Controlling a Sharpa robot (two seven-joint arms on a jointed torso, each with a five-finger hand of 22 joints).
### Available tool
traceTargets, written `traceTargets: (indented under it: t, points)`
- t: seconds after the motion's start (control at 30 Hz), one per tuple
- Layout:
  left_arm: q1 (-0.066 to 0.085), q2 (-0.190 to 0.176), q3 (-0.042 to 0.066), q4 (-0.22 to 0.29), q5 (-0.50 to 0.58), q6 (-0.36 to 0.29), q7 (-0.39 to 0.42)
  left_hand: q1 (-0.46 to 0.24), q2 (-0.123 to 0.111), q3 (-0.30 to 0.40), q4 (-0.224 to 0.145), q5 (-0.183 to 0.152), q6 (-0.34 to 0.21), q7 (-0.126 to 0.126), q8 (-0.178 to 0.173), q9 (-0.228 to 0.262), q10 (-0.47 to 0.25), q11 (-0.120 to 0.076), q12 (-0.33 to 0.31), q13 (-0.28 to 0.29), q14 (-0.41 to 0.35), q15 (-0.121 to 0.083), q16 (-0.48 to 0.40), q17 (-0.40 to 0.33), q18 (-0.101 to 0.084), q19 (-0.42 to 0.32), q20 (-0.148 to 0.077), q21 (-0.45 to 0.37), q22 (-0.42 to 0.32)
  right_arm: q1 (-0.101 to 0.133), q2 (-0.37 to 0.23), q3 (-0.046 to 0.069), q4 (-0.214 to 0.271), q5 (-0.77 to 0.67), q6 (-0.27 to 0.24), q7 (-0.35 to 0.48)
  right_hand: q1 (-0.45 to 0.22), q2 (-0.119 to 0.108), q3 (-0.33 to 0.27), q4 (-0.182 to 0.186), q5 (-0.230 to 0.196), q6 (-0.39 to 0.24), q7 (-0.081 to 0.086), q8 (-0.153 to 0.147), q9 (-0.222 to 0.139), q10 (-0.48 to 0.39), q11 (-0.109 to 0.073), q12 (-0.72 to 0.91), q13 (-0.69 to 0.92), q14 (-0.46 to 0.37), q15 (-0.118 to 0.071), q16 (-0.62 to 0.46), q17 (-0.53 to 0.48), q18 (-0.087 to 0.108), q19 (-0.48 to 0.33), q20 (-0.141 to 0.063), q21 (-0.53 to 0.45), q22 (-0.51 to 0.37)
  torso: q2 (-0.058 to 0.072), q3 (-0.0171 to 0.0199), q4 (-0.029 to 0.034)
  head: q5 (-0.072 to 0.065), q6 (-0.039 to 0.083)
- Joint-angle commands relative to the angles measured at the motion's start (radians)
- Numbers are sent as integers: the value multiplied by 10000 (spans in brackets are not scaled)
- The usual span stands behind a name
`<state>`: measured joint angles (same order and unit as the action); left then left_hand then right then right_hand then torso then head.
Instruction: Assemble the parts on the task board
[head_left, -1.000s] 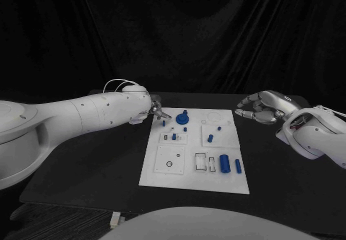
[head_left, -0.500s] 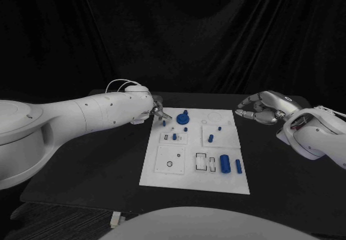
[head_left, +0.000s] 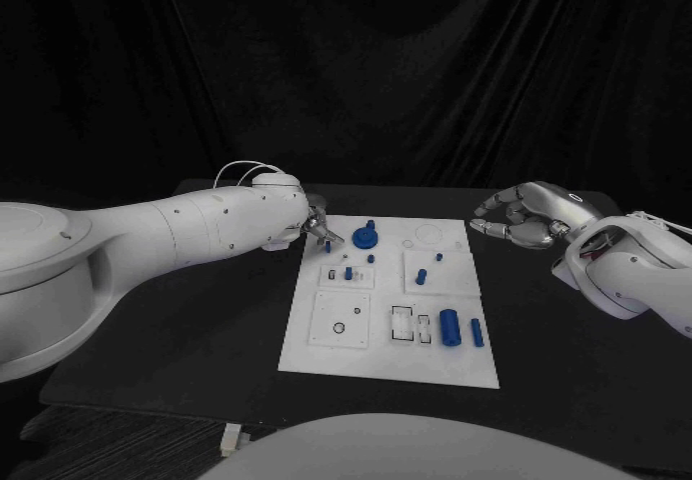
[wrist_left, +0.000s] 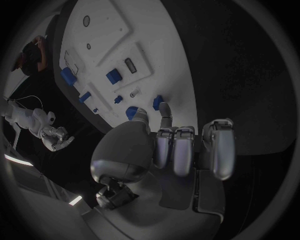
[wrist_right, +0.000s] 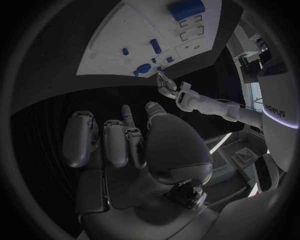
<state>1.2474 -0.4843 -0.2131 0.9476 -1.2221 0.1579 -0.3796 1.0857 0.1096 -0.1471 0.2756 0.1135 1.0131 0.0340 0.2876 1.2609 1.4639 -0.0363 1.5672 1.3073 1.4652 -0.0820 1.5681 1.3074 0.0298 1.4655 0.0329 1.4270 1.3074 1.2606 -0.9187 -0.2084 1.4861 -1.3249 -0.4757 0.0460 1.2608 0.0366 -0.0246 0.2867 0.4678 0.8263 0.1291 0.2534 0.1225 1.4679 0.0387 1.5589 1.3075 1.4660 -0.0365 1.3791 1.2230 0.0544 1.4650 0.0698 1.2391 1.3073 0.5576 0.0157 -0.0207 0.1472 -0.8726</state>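
The white task board (head_left: 329, 352) lies in the middle of the black table. On it are a round blue part (head_left: 365, 238), small blue pegs (head_left: 421, 276) and two blue cylinders (head_left: 450, 326) near its right edge. My left hand (head_left: 313, 226) hovers at the board's far left corner, fingers apart and holding nothing. Its fingertips (wrist_left: 165, 108) are just short of a small blue peg (wrist_left: 158, 100) standing at the board's edge (head_left: 327, 244). My right hand (head_left: 522, 217) hangs off the board's far right corner, fingers loosely bent and holding nothing.
The board (wrist_left: 106, 30) carries several small recesses and outlined slots, including a ring-shaped mark (head_left: 338, 327) at its near left. Black table (head_left: 188, 330) spreads on both sides of the board. A dark curtain closes off the back.
My left hand has crept slightly right, toward the board's far left corner. The right hand and the parts have not moved.
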Motion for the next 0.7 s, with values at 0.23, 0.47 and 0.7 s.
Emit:
traceTargets:
  t: [0.23, 0.47, 0.7]
  points:
    - [-69, 59, 9, -29, 55, 280, 40, 182, 31, 91, -33, 116, 44, 6, -88, -40, 1069, 77, 36, 2635, 1056, 94, 27, 2634, 73, 200, 71, -66, 2144, -22, -1, 7, 17, -19, 58, -170, 59, 80, -6, -8, 66, 79, -25, -20, -21, 793, 32, -50, 2262, 425, 22, -65, -15, 190, 15, 14, -44, 1624, 0, 3, -6, -1, 0]
    - [-102, 95, 10, -64, 55, 268, 47, 239, 67, 130, -45, 212, 49, 10, -135, -63, 1069, 82, 36, 2635, 1056, 100, 27, 2634, 79, 183, 77, -91, 2136, -23, 2, 7, 18, -19, 77, -172, 59, 80, -6, -8, 66, 79, -25, -20, -21, 793, 32, -50, 2262, 425, 22, -65, -15, 190, 15, 14, -44, 1624, -3, 2, -2, -18, 0]
    - [-119, 118, 10, -93, 55, 217, 59, 291, 99, 169, -41, 380, 44, 22, -222, -106, 1069, 91, 36, 2635, 1056, 108, 27, 2634, 83, 168, 86, -110, 2130, -24, -6, 7, 21, -19, 92, -176, 72, 86, 3, -12, 108, 80, -27, -24, -28, 780, 30, -60, 2240, 422, 20, -75, -33, 194, 9, 12, -68, 1617, -1, 3, 1, -19, 0]
